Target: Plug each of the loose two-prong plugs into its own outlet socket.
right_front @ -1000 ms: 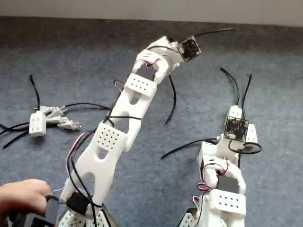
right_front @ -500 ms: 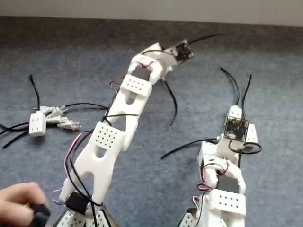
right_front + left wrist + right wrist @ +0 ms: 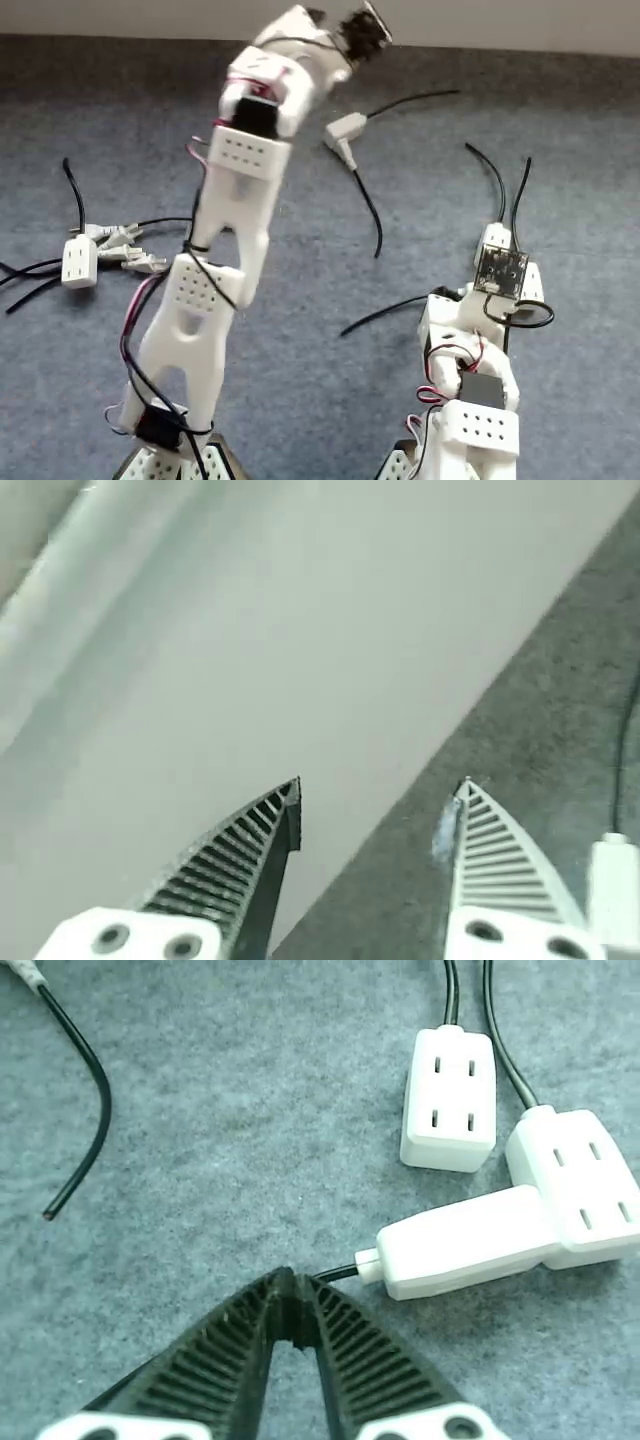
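Step in hand, as judged: fetching the next plug. The left gripper (image 3: 380, 790) hangs raised, its jaws set wide apart with nothing between them and nothing touched. Beyond their tips lie the wall (image 3: 300, 630) and the carpet (image 3: 560, 700). In the high view a plug (image 3: 345, 128) lies on the carpet well below those jaws, already seated in its outlet.

The right gripper (image 3: 291, 1305) has its jaws closed tip to tip. No object is seen held. Just ahead of the tips a seated plug (image 3: 465, 1240) sits in the occupied outlet (image 3: 585, 1185). Its cord (image 3: 335, 1275) runs in beside the tips, and contact cannot be confirmed. The free outlet (image 3: 448, 1095) lies farther ahead.

The next move calls for swinging the raised left arm left, toward the pile of loose plugs.
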Robot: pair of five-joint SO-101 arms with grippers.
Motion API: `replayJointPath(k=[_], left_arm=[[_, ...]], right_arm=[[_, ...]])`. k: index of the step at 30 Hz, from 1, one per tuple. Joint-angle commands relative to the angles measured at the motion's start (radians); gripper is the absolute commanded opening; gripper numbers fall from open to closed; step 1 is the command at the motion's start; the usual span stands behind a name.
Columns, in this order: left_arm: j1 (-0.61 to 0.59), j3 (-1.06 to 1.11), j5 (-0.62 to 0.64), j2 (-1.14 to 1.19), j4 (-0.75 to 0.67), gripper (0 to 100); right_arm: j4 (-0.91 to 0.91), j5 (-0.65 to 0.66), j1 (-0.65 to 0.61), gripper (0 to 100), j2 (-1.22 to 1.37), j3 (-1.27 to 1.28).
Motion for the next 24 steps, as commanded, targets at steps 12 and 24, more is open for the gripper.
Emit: replayJointPath(k=[12, 24], left_arm=[[-0.475, -0.045, 0.000, -0.334, 0.459, 23], [-0.831, -0.041, 0.006, -0.334, 0.809, 23]], right_arm=[[-0.024, -0.006, 0.010, 0.9, 0.012, 0.018], [-0.024, -0.006, 0.007, 0.9, 0.012, 0.018]])
